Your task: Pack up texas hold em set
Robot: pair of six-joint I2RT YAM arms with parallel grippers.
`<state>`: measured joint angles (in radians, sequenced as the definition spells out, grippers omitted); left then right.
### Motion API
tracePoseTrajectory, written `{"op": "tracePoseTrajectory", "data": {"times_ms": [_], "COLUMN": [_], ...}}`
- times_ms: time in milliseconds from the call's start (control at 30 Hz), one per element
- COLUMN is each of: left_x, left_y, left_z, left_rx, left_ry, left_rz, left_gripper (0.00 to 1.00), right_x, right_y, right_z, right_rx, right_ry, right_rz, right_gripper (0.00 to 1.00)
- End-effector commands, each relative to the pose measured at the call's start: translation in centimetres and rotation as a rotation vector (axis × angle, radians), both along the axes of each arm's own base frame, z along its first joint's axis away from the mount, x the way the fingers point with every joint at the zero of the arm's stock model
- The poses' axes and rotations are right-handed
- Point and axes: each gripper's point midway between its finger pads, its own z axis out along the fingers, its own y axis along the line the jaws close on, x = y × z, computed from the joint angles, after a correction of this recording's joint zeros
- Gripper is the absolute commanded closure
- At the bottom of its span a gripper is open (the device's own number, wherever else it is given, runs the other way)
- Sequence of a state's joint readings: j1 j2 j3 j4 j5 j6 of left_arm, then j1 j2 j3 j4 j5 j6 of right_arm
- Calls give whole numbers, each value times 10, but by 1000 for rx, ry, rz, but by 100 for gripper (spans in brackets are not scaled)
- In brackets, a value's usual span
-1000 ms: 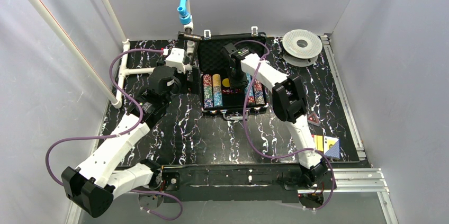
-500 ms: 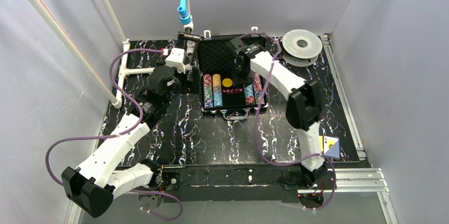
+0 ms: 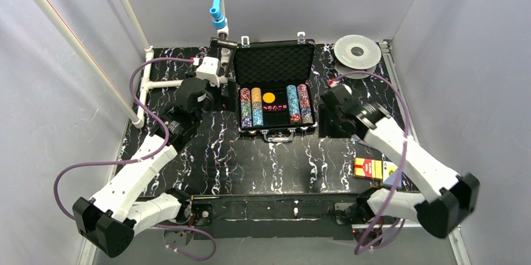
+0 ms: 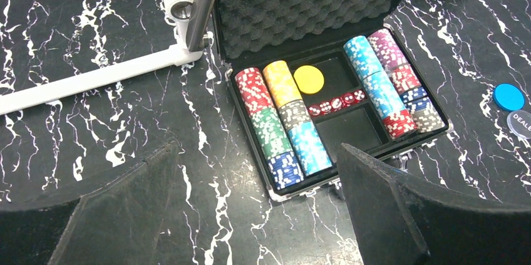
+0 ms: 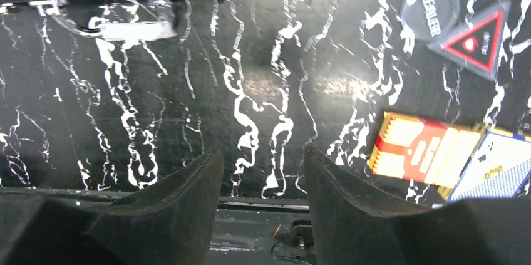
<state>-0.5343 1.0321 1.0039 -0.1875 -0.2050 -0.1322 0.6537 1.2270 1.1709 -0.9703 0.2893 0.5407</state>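
From above, the right fingers (image 3: pixel 329 124) had just come out of the open case (image 3: pixel 275 64). They had moved down over the counter (image 3: pixel 250 165), next to the case's right side. The case sat in the middle by the far edge. With the arm gone, a red card box (image 3: pixel 369 168) showed near the right edge.

The left wrist view showed the left fingers (image 4: pixel 388 208) spread wide, holding nothing. The chips (image 4: pixel 282 121), yellow disc (image 4: pixel 309 79) and red dice (image 4: pixel 338 102) were in the case. A blue disc (image 4: pixel 508 96) lay outside it.

The right wrist view showed the right fingers a little apart and empty. The card box and blue cards (image 5: pixel 494 165) were close by. I think the cards go in next.
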Motion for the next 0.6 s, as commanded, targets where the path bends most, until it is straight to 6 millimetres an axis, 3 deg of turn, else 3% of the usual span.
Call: {"op": "tracePoseTrajectory", "data": {"times_ms": [0, 67, 233, 400, 567], "left_x": [-2, -2, -3, -4, -5], "left_y": [-3, -4, -4, -2, 0], "left_z": [18, 17, 19, 22, 24], "left_rx": [-29, -31, -34, -38, -36], "left_ry": [-31, -27, -30, -43, -50], "left_rz": [-14, -17, -18, -13, -8], "left_gripper": [1, 0, 1, 1, 0], "right_x": [-9, -10, -1, 21, 46], "right_y": [-33, -60, -100, -120, -128], "right_z": [0, -11, -31, -45, -60], "right_rx": [92, 144, 268, 191, 115], "right_ry": [-69, -42, 6, 61, 132], "right_rz": [-204, -340, -535, -639, -632], "right_gripper": [40, 38, 23, 17, 15]}}
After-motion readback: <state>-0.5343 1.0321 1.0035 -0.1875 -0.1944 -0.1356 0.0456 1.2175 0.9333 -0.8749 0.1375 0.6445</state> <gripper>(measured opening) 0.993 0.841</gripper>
